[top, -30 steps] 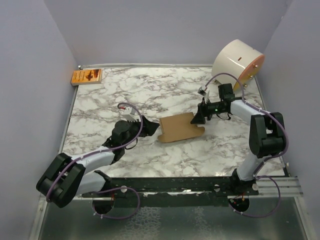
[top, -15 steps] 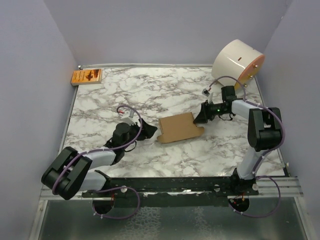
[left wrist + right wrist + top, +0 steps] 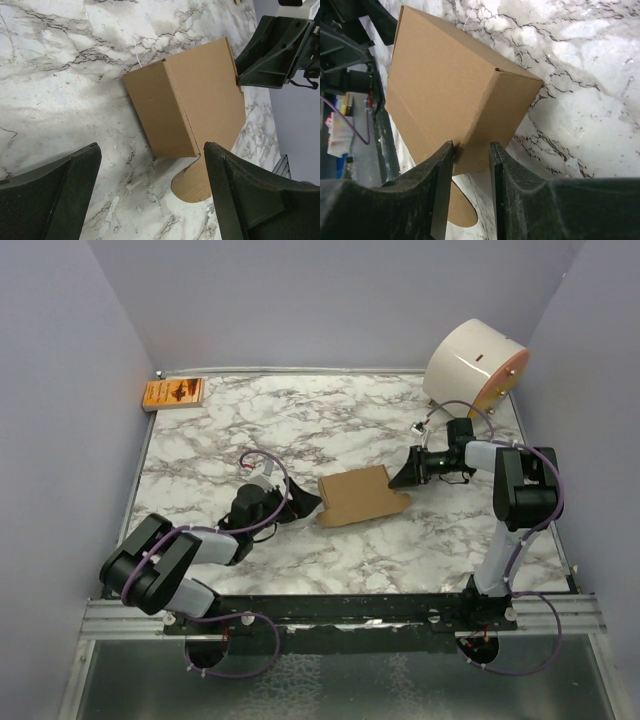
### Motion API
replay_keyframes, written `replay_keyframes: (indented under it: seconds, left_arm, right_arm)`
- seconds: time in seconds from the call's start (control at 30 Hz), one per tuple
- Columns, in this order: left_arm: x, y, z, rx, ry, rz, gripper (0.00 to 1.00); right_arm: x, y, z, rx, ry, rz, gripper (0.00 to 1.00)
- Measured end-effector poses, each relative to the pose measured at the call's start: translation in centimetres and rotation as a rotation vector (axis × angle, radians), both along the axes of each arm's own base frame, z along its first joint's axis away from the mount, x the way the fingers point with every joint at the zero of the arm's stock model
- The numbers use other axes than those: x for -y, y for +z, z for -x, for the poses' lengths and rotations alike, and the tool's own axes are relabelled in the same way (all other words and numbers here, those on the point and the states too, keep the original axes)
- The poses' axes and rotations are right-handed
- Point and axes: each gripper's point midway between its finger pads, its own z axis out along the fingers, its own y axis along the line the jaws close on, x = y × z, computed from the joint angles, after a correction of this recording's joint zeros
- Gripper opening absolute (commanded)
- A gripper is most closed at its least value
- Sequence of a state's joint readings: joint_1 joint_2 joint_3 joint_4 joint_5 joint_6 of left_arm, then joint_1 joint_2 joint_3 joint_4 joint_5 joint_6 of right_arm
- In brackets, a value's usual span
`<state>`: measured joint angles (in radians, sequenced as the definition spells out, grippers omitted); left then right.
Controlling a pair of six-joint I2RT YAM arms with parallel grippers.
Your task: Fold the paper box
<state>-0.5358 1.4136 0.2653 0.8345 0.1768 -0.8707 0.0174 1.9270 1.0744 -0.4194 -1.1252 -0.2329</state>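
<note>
The plain brown cardboard paper box (image 3: 360,495) is found near the middle of the white, grey-veined marble table (image 3: 300,410), between the two arms; it is partly raised into an oblong carton, and a rounded tab flap (image 3: 192,182) is spread flat on the marble at its near side. The right gripper (image 3: 470,147) is set at the box's right end, its fingers drawn narrow on either side of a corner edge, with cardboard filling the gap between them; whether that edge is firmly clamped cannot be told. The left gripper (image 3: 305,502) is held low just beside the box's left end, its fingers spread wide, and nothing is held or touched by it. The step in hand is judged to be the steadying of the carton from the right so that it can be squared and its loose flap turned in from the left. For this to be done well, the right-hand hold should be kept light enough that the wall is not crushed; the carton should be kept from sliding on the smooth marble; the flap should be bent along its own crease rather than across the panel; the wide left fingers should be brought in level, so that the raised walls are not knocked flat.
</note>
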Motion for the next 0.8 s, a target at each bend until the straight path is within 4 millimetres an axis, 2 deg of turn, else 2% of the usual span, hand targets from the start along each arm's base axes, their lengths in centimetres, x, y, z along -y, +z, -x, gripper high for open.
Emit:
replay_keyframes:
  seconds: [0.27,0.57,0.8]
  left_arm:
    - [1.1,0.3,-0.1,-0.023,-0.015,0.087,0.98]
    - [2.3,1.2,-0.5,-0.022,-0.025,0.2,0.99]
    - [2.7,-0.4,-0.7,-0.074,-0.019,0.221,0.99]
  right_arm:
    - [0.8,-0.1,-0.1,-0.049,-0.027,-0.051,0.33]
    - [0.7,-0.2,-0.2,-0.064,-0.024,-0.07,0.33]
    - [0.7,-0.3,-0.1,-0.069,-0.023,-0.074,0.33]
